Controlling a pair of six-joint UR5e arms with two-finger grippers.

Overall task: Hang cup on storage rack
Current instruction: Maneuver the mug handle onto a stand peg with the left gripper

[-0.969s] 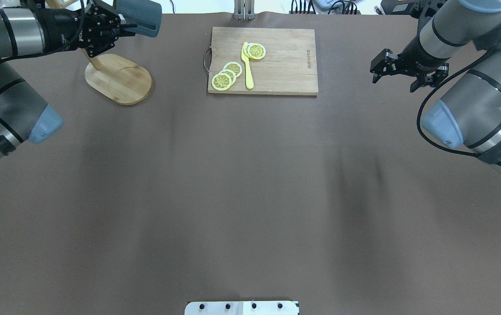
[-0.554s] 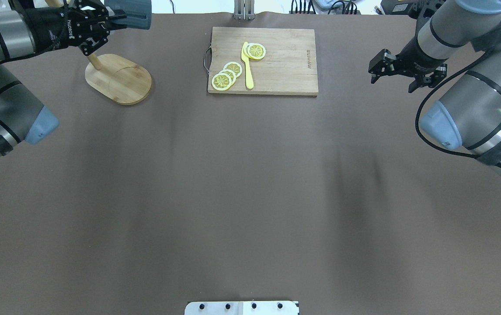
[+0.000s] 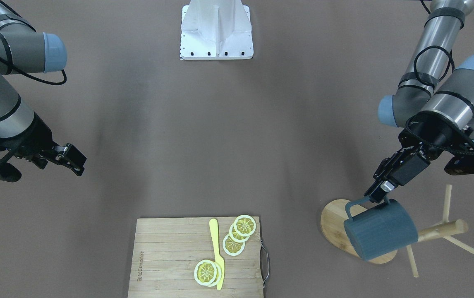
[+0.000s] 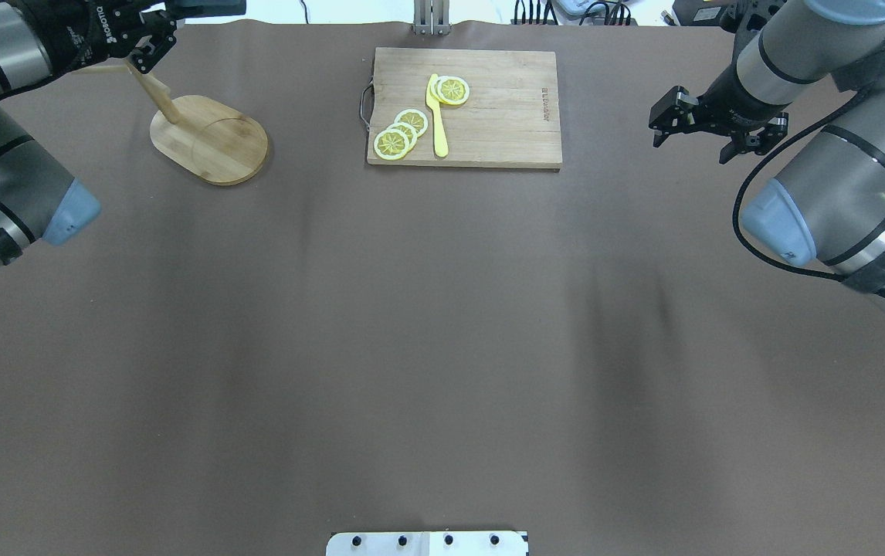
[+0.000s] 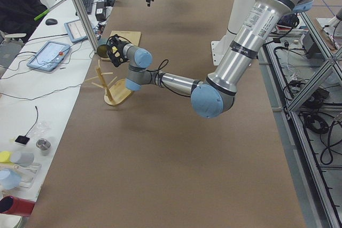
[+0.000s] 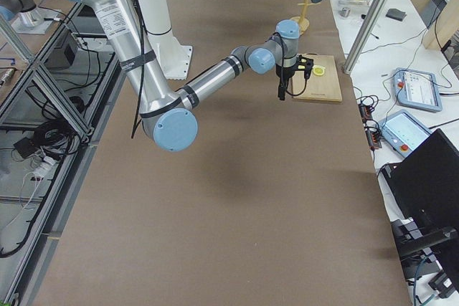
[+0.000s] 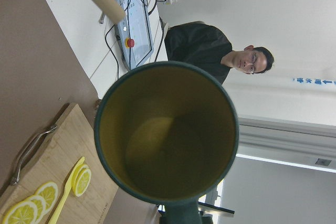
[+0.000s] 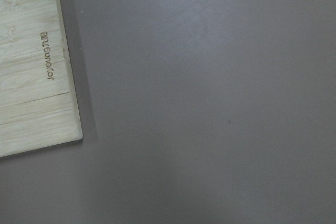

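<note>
Starting at the robot's white mounting plate (image 4: 427,543), the brown worktop (image 4: 442,347) stretches bare across its middle. Further out on the robot's right, the right end effector (image 4: 693,147) hangs above the cloth, pointing down with its jaws spread and nothing between them; its wrist camera sees only worktop and a corner of the cutting board (image 4: 489,108). That rectangular board lies towards the far edge, near the centre line, carrying lemon slices (image 4: 400,131) and a yellow knife (image 4: 437,116) that lies among them. Well apart from the board, on the robot's left, stands the storage rack (image 3: 441,230), its oval base flat on the worktop and thin pegs branching from the round post. Above it, the left end effector (image 3: 379,193) is clenched on the cup (image 3: 379,234) at the loop handle, holding it in the air and tipped on its side. From the front-facing camera the cup covers part of the rack's base and the foot of the post, and its handle is on no peg. The left wrist camera looks straight into the yellow interior, with the post's rounded tip above and clear of the rim. Beyond the table edge sits an operator (image 7: 247,59).
</note>
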